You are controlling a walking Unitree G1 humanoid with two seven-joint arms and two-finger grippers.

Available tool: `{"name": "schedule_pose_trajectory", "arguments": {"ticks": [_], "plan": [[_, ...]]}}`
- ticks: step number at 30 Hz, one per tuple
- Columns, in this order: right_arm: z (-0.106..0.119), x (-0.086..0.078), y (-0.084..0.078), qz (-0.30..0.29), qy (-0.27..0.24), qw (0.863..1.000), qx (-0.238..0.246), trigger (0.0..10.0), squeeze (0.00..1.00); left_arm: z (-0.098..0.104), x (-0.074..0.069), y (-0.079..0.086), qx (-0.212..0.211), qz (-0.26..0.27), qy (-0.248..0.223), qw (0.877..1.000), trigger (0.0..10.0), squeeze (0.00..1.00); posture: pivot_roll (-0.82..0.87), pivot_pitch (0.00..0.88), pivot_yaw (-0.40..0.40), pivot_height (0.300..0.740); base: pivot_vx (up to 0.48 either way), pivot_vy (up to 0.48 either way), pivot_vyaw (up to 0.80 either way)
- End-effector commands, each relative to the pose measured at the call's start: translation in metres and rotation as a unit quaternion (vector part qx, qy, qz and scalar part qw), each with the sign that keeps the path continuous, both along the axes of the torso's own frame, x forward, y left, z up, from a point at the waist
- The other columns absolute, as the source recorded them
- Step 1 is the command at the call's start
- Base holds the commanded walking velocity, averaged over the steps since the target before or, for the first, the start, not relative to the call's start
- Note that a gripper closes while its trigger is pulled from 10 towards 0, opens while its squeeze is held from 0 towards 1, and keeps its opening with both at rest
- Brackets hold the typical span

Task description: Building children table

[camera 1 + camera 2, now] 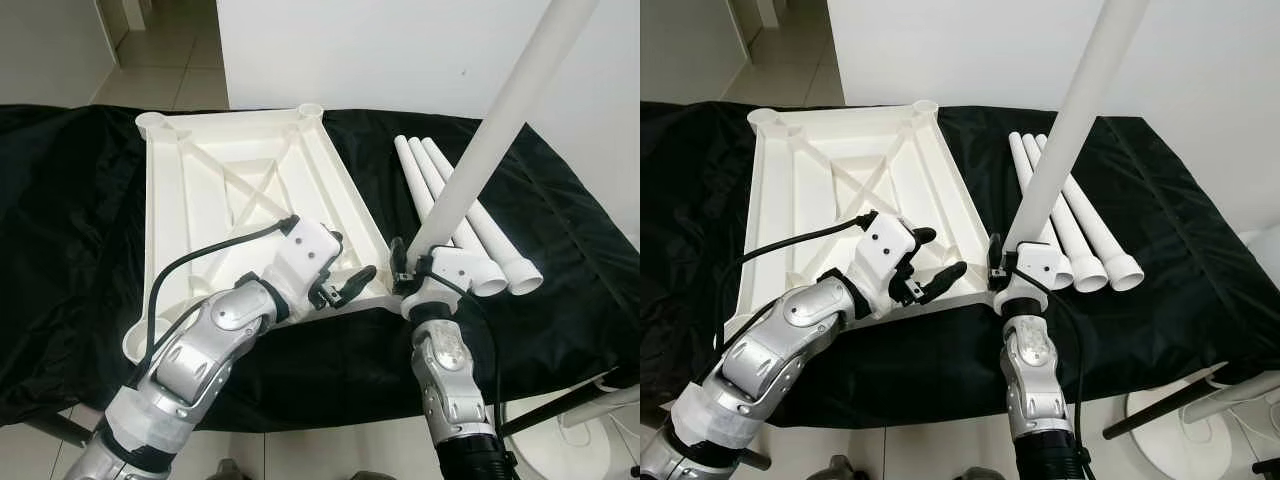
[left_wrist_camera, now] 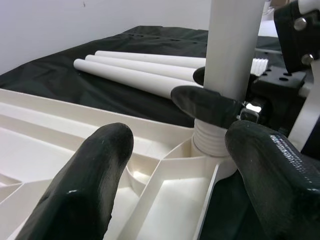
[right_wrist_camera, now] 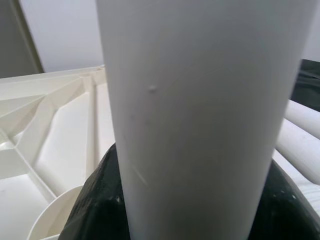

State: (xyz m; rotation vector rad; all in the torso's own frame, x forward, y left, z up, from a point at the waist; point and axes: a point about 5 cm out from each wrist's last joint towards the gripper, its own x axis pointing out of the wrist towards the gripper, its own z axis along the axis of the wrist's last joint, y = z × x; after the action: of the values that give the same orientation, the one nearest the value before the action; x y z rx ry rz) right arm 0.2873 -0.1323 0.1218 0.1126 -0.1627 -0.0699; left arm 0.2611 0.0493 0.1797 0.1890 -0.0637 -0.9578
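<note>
Both head views look steeply down on the white tabletop (image 1: 240,190), sharing it. Each wrist camera sits very close to the upright leg (image 2: 232,55) at the tabletop's near corner.

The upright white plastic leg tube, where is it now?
The upright white plastic leg tube stands in the near right corner socket of the upturned white tabletop, held by the right gripper, left of three loose tubes.

Upright leg (image 1: 500,120) blocks corner socket; spare legs (image 1: 470,215) crowd cloth right.
</note>
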Motion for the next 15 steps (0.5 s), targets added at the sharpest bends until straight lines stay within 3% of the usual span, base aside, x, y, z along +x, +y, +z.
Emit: {"name": "schedule_pose_trajectory", "arguments": {"ticks": [1, 11, 12, 15], "plan": [[-0.0126, 0.0000, 0.0059, -0.001, 0.037, 0.999, 0.024, 10.0, 0.00, 0.0005, -0.0037, -0.0024, 0.016, -0.031, -0.002, 0.999, 10.0, 0.00, -0.04, 0.027, -0.014, 0.740, 0.000, 0.000, 0.00], [-0.0102, -0.0008, 0.0051, 0.004, 0.031, 0.999, 0.009, 10.0, 0.00, 0.0014, -0.0028, -0.0035, 0.014, -0.032, -0.003, 0.999, 10.0, 0.00, -0.05, 0.024, -0.017, 0.740, 0.000, 0.000, 0.00], [-0.0091, -0.0006, 0.0045, 0.004, 0.028, 1.000, 0.008, 10.0, 1.00, 0.0012, -0.0030, -0.0038, 0.015, -0.032, -0.003, 0.999, 10.0, 0.00, -0.05, 0.024, -0.017, 0.740, 0.000, 0.000, 0.00], [-0.0046, 0.0002, 0.0005, 0.010, 0.015, 1.000, 0.006, 10.0, 1.00, -0.0001, -0.0044, -0.0049, 0.018, -0.037, -0.001, 0.999, 10.0, 0.00, -0.06, 0.026, -0.016, 0.740, 0.000, 0.000, 0.00]]}}
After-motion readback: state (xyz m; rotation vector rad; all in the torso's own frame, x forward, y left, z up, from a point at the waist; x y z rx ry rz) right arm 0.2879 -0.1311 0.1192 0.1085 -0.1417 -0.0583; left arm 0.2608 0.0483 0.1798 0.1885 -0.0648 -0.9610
